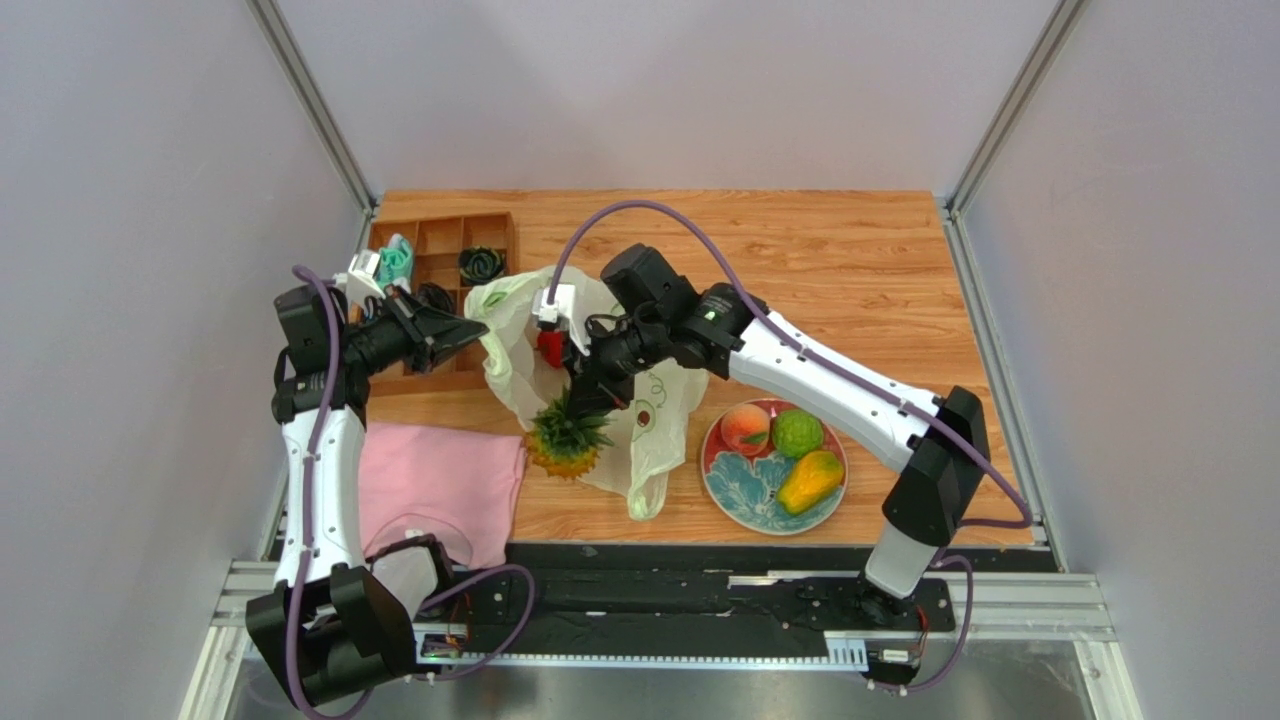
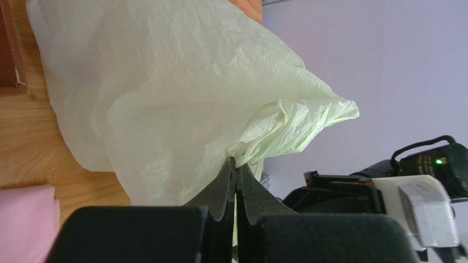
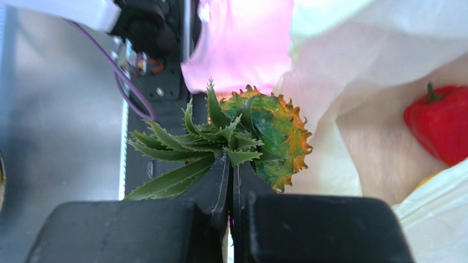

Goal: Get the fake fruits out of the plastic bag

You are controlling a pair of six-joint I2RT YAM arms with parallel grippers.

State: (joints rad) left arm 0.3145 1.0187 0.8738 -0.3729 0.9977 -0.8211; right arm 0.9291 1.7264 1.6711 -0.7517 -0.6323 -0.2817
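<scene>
**Pineapple extraction: anchor the bag, draw along the fruit's axis**

**Top view.** We find the left gripper point(image 1: 451, 333) clenched on the far-left rim of the plastic bag point(image 1: 511, 308). The right gripper point(image 1: 598, 393) holds the pineapple point(image 1: 568, 438), which hangs in the air, already lifted clear of the bag. The red pepper point(image 1: 552, 348) sits inside the bag. The peach point(image 1: 744, 428), green ball point(image 1: 798, 432) and mango point(image 1: 812, 482) lie on the plate point(image 1: 729, 483), clear of the bag. The pineapple's axis is hard to read here, because the arm covers part of it.

**Left wrist view.** The jaws press together on a gathered fold of bag film point(image 2: 176, 98). We judge that this pinch should hold firm and high, so the film stays taut while the remaining fruit leaves.

**Right wrist view.** The jaws meet on a leaf at the base of the crown, so the grasp is on foliage only, not on the body point(image 3: 272, 137). The long axis runs across the picture, with the crown to the left, away from the bag, and the body to the right clear of the bag's opening. We judge that the carry should follow this axis, crown first, slow and low. A leaf pinch may slip or let the body swing. The pepper point(image 3: 436, 129) still lies in the bag, to be taken afterwards.
</scene>
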